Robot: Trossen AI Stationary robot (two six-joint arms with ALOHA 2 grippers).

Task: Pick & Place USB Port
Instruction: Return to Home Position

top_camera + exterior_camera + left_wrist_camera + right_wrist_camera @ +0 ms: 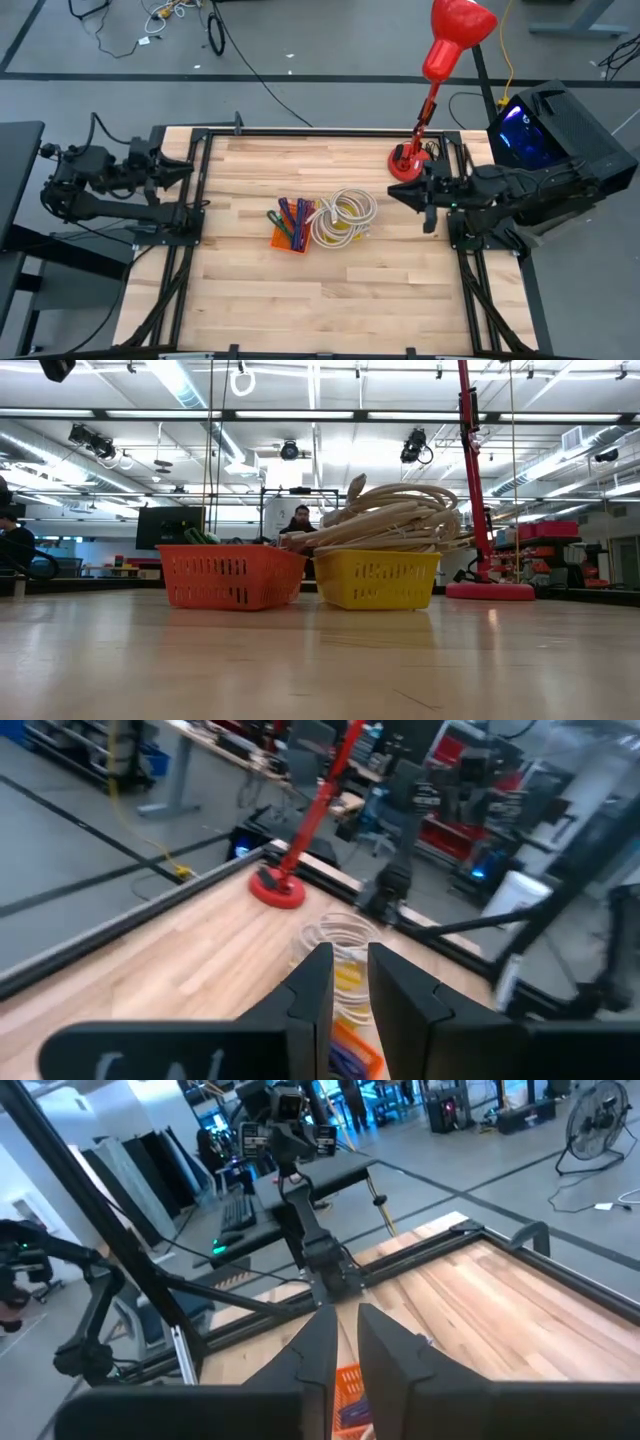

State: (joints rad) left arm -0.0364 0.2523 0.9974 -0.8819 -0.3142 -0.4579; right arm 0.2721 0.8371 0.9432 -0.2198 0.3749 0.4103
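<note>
An orange basket (288, 232) holding several coloured USB pieces (293, 216) stands at the table's middle. Next to it on the right, a yellow basket (377, 578) holds a coil of cream cable (343, 215). Both baskets rest on their bottoms on the wood, and both show in the low view, the orange one (232, 575) on the left. My left gripper (190, 168) hovers at the table's left edge, slightly open and empty, pointing at the baskets. My right gripper (392, 192) hovers at the right side, slightly open and empty, just right of the cable coil.
A red desk lamp stands on its round base (408, 165) at the far right, its pole (470, 480) rising and its head (458, 30) beyond the far edge. A black frame (200, 200) borders the table. Bare wood (320, 300) lies toward the near edge.
</note>
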